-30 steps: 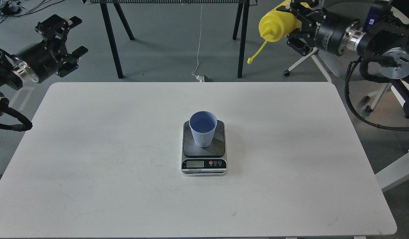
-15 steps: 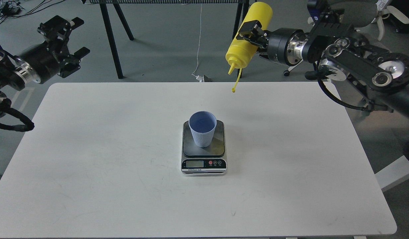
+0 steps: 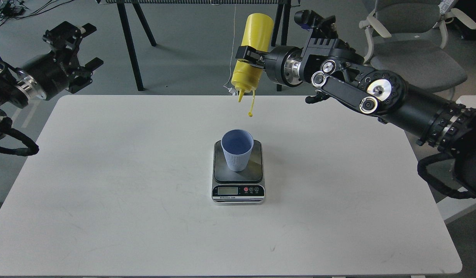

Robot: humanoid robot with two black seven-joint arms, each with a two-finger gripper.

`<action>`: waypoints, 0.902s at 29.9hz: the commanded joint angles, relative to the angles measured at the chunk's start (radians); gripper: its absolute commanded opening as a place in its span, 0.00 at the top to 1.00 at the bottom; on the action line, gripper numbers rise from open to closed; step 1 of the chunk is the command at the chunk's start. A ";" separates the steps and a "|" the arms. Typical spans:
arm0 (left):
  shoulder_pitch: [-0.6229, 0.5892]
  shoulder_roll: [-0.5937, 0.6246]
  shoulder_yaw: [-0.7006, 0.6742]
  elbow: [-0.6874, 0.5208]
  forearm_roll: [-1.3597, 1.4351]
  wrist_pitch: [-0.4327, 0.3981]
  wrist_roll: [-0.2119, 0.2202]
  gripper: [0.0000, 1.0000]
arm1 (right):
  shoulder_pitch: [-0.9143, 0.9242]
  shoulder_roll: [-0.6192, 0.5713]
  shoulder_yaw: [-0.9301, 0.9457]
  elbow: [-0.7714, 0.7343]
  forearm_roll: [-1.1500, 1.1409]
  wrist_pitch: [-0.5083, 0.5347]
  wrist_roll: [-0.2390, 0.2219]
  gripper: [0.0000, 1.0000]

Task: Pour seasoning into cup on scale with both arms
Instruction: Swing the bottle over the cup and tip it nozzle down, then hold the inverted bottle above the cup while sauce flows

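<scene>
The light blue ribbed cup (image 3: 237, 150) stands upright on the dark platform of the small digital scale (image 3: 238, 188) at the table's middle. My right gripper (image 3: 249, 57) is shut on the yellow squeeze bottle (image 3: 252, 54), held upside down with its nozzle pointing down and its tethered cap (image 3: 250, 113) dangling. The nozzle tip hangs above and behind the cup, over the table's far part. My left gripper (image 3: 76, 44) is open and empty, off the table's far left corner.
The white table (image 3: 106, 185) carries only the scale and cup. Black stand legs (image 3: 130, 46) and a white cable (image 3: 232, 50) lie beyond the far edge. A grey office chair (image 3: 412, 50) stands at the back right.
My right arm has swung left with the bottle and tipped it from sideways to nozzle-down, bringing it from the far right to above the table near the cup. The left arm has barely moved.
</scene>
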 commanded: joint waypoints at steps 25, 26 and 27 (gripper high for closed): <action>0.016 -0.004 -0.003 0.000 -0.001 0.000 0.000 0.01 | 0.096 0.083 -0.208 -0.041 -0.090 -0.017 0.001 0.92; 0.016 -0.005 -0.003 0.000 -0.001 0.000 0.000 0.01 | 0.098 0.083 -0.209 -0.040 -0.090 -0.017 0.001 0.92; 0.016 -0.005 -0.003 0.000 -0.001 0.000 0.000 0.01 | 0.099 0.083 -0.211 -0.040 -0.090 -0.015 0.001 0.92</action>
